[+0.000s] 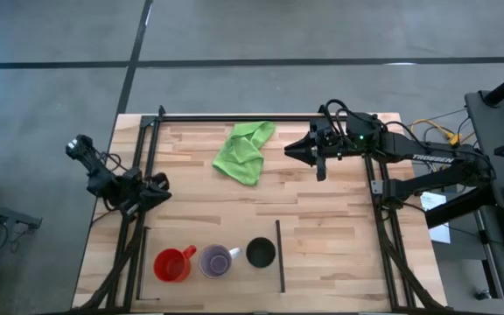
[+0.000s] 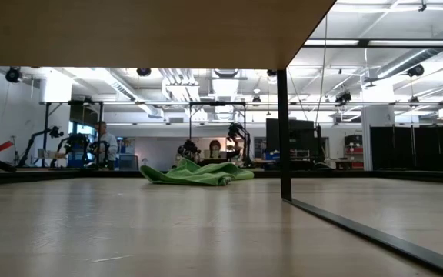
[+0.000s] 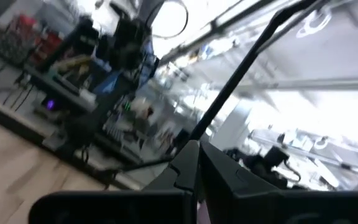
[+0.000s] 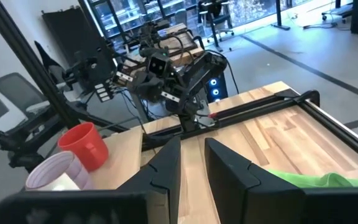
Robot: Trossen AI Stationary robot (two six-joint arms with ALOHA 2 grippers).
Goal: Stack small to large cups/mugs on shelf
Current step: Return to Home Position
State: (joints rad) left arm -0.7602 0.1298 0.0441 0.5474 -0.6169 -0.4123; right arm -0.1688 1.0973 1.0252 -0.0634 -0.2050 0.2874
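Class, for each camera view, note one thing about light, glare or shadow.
High view: even light, no hard shadows by the cups. Low view: a shaded board darkens the top, and ceiling lamps glare behind. Left wrist view: bright glare fills much of the picture. Right wrist view: pale, bright floor beyond the table.

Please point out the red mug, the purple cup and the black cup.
red mug [image 1: 172, 264]: high view, on its red inside.
purple cup [image 1: 216, 261]: high view, on its inner bottom.
black cup [image 1: 261, 253]: high view, on its dark inside.
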